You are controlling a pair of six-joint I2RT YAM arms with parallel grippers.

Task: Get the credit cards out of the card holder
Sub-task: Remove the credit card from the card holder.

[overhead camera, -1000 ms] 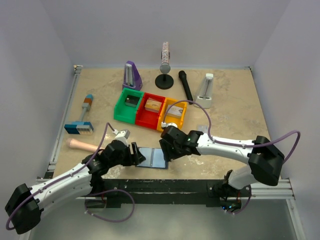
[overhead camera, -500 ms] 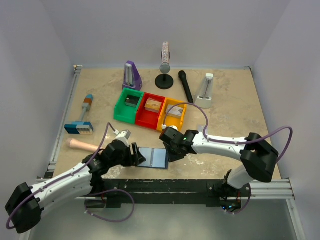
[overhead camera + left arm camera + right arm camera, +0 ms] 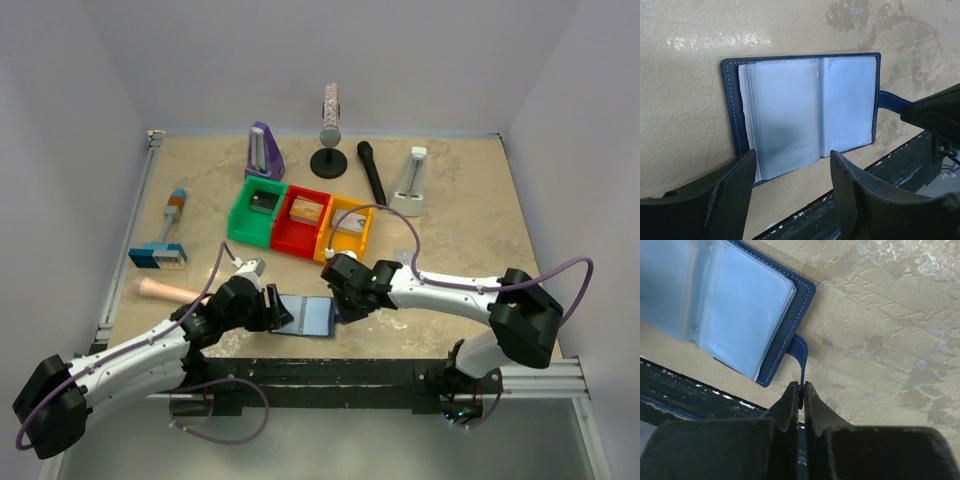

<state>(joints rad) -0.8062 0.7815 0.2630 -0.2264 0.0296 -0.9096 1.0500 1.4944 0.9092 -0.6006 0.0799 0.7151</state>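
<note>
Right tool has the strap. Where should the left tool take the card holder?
Probably the card holder's navy cover edge opposite the strap, coming low from the left: it lies open and flat, with that edge bare beyond the clear sleeves.

No legible text or labels anywhere

Even, soft overhead light; blurred near edges in wrist views.
</note>
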